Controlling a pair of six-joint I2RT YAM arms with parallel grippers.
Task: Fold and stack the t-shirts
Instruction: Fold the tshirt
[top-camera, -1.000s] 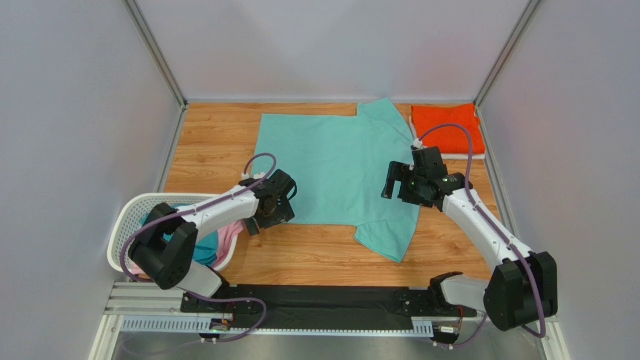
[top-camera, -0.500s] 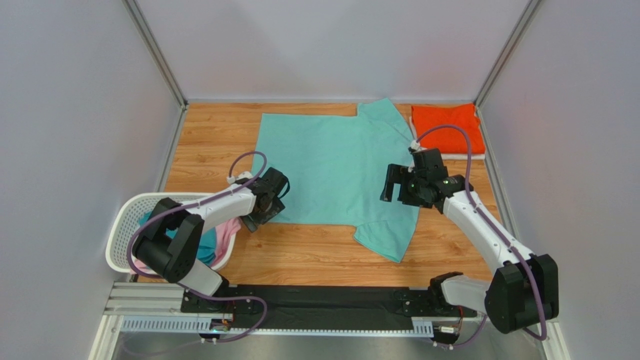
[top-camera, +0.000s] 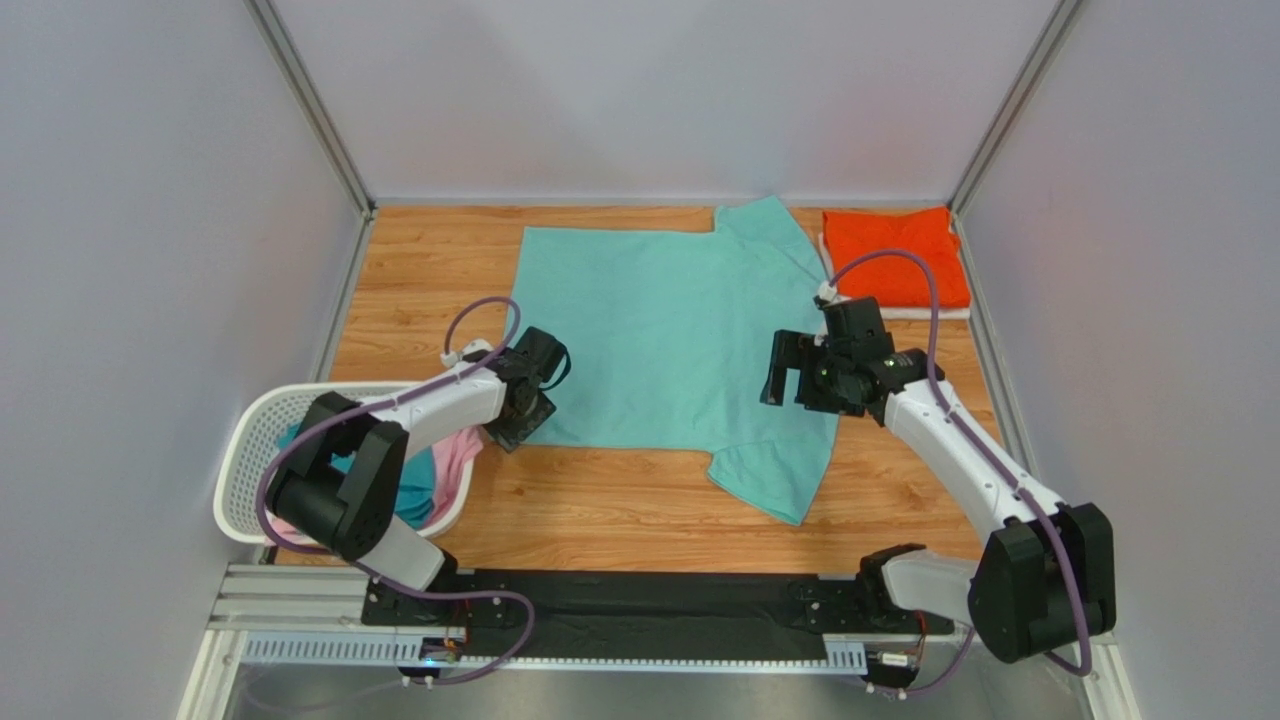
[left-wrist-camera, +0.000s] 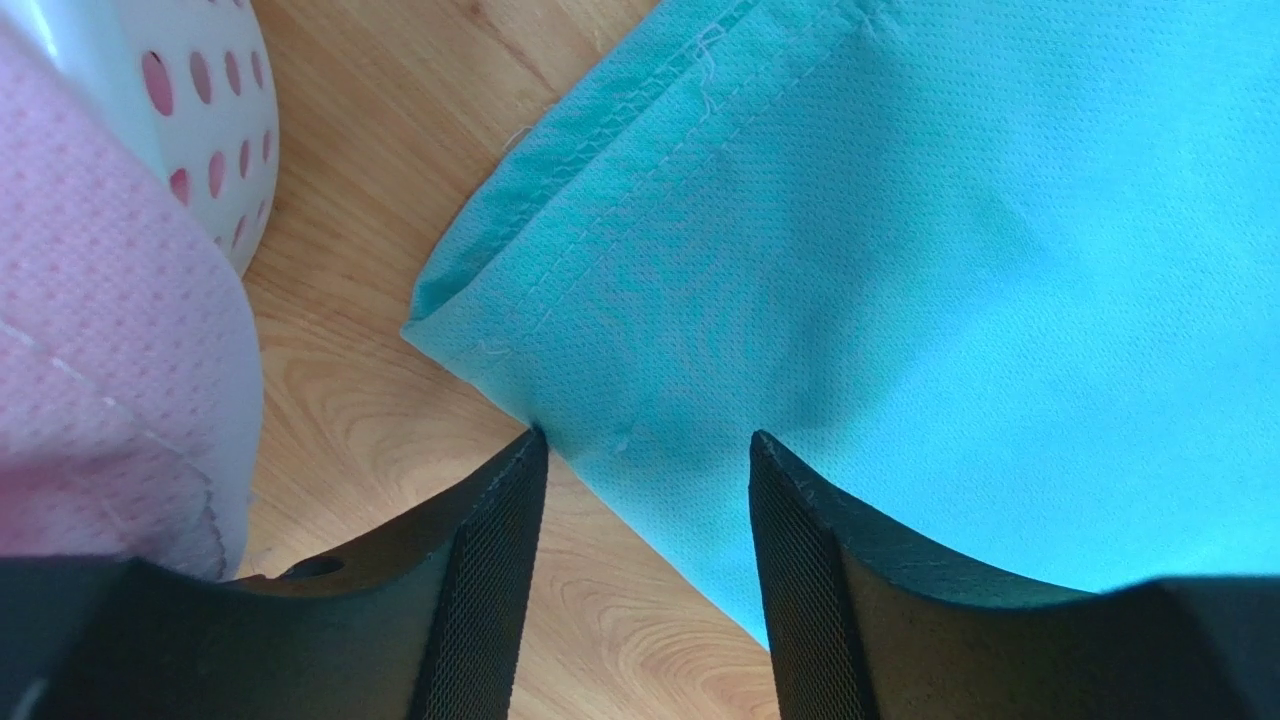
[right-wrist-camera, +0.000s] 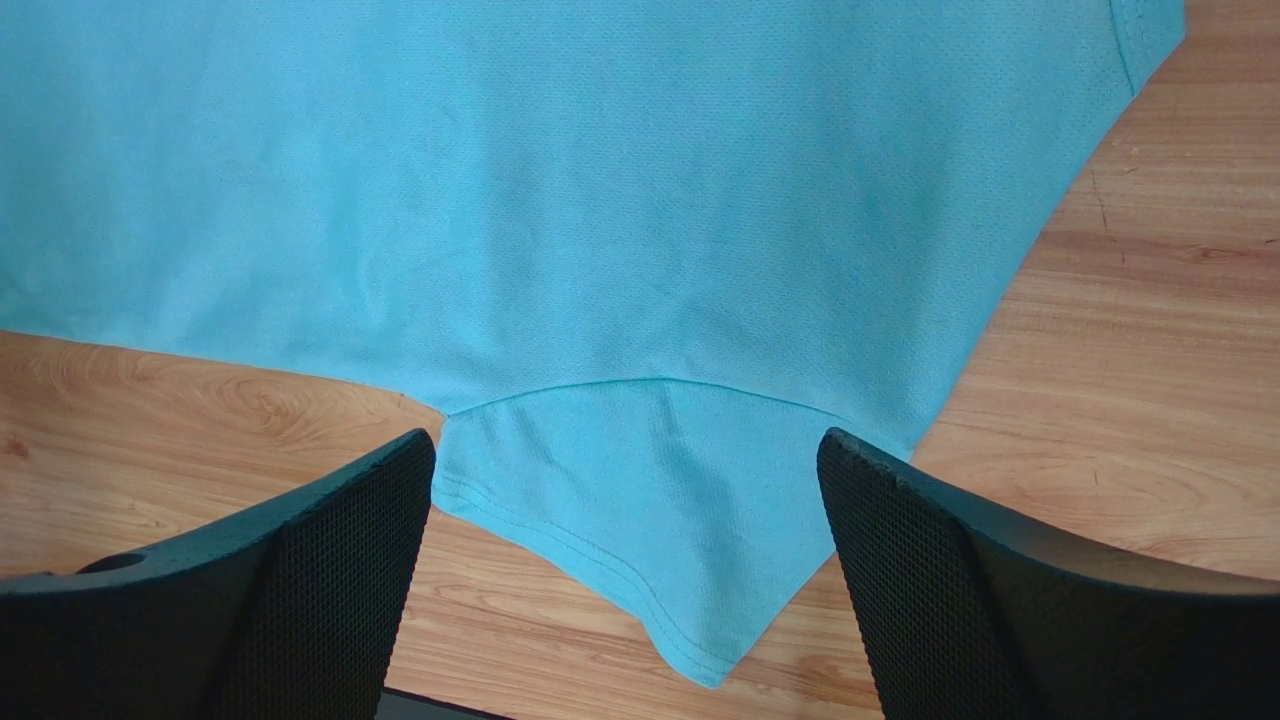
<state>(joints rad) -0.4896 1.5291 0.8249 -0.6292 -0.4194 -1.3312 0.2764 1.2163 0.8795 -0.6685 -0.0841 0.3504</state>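
Observation:
A mint-teal t-shirt lies spread flat mid-table. My left gripper is open low over its near-left corner. In the left wrist view the fingertips straddle the hem edge of the shirt, with the left tip at the edge over wood and the right tip over cloth. My right gripper is open wide and hovers above the shirt's right side. In the right wrist view the near sleeve lies between the jaws of the gripper. A folded orange t-shirt lies at the back right, on a white cloth edge.
A white plastic laundry basket stands at the near left, holding a darker teal-blue shirt and a pink shirt. Its wall and the pink cloth are close to the left gripper. Grey walls enclose the table.
My left gripper has moved left and a little back, from the shirt's near hem to its near-left corner. The right arm has barely moved.

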